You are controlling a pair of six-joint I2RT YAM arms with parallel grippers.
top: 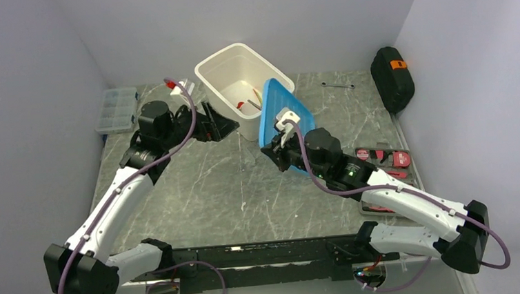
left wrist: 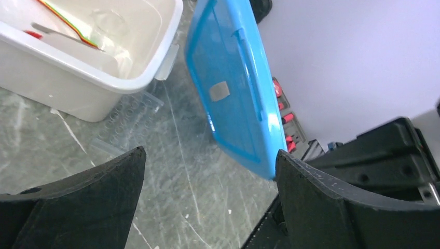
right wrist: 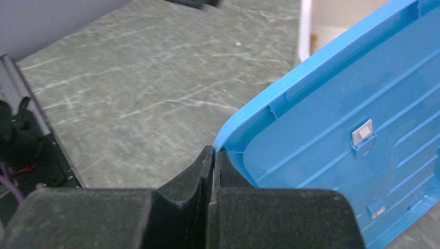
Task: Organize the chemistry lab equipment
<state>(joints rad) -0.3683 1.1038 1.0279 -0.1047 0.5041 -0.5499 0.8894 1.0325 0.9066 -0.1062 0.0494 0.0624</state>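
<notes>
Overhead, a white bin (top: 218,55) stands near the far edge of the tabletop, about mid-width, with some of the equipment (top: 247,101) already inside, a red piece among it. The right gripper (top: 275,153) holds a blue lid (top: 271,105) tilted on edge just beside the bin's right wall. The left gripper (top: 217,122) hovers at the bin's left side, holding nothing. From the left wrist, that pincer's jaws stand wide apart over bare tabletop. Between them a clear tube rack (left wrist: 127,122) lies flat against the foot of the bin, still outside it. It looks light, stiff and slick, and hard to see against the stone, so I would pinch it across a long side wall rather than the flat top. From the right wrist, the jaws are pressed tight on the lid's very corner. Such a thin, light sheet held there will likely flex and swing, and could slip, so slow moves seem wise before it is set on the bin.
</notes>
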